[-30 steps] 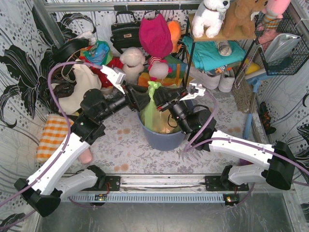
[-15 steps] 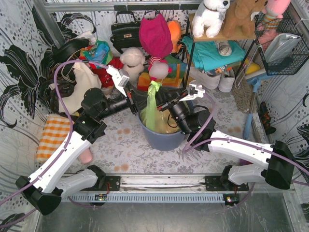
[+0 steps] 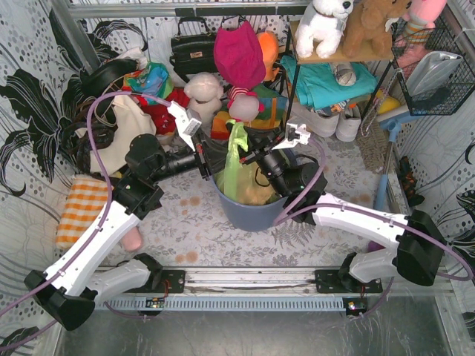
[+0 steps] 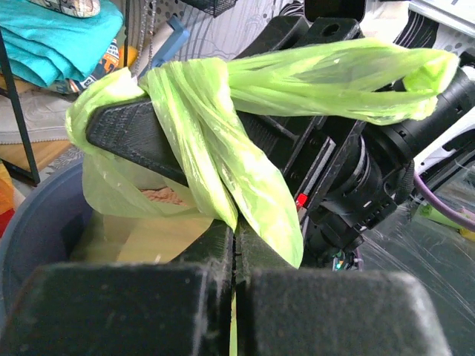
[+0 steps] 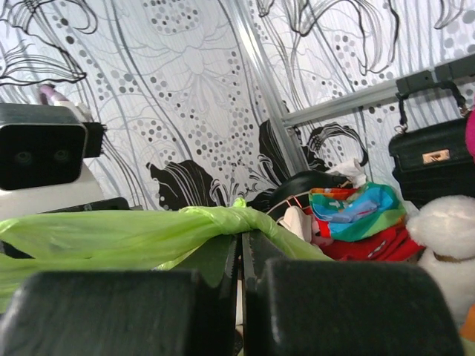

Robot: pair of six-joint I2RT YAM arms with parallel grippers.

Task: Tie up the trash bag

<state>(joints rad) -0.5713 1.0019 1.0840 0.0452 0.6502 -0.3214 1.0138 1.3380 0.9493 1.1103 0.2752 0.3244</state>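
The lime-green trash bag (image 3: 236, 167) stands in the blue-grey bin (image 3: 252, 213), its handle strips pulled up between both grippers. My left gripper (image 3: 209, 159) is at the bag's left side. In the left wrist view it (image 4: 236, 231) is shut on one green strip (image 4: 223, 170), which runs down into the closed jaws. That strip is looped over the right gripper's black finger (image 4: 130, 133). My right gripper (image 3: 251, 152) is at the bag's right side. It (image 5: 241, 239) is shut, and a twisted strip (image 5: 223, 221) lies across its tips. Tan scraps (image 4: 159, 196) show through the plastic.
Behind the bin are soft toys (image 3: 204, 93), a black handbag (image 3: 191, 48), a cream tote (image 3: 130, 130) and a shelf with teal cloth (image 3: 326, 81). An orange checked cloth (image 3: 82, 211) lies at the left. A wire basket (image 3: 438, 74) hangs at the right.
My left gripper was open beside the bag and has shut on a handle strip. The right gripper has shifted slightly toward the back, carrying the bag's top with it.
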